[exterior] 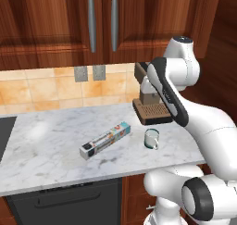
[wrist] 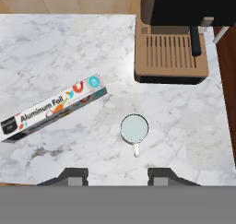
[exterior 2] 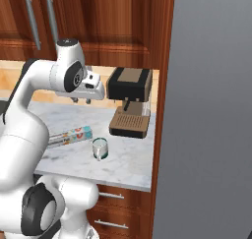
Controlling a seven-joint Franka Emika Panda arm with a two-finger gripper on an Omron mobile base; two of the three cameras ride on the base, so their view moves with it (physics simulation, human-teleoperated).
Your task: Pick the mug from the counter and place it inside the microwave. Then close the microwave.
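The mug, small and pale teal, stands upright on the marble counter, a little in front of the coffee machine. In the hand view its handle points toward the bottom of the frame. My gripper hovers well above the counter and looks straight down at the mug. Its fingertips stand apart with nothing between them, so it is open. The microwave is out of view.
A long aluminium foil box lies left of the mug. The black and brown coffee machine stands behind it. A dark stovetop sits at far left, a tall grey panel at right.
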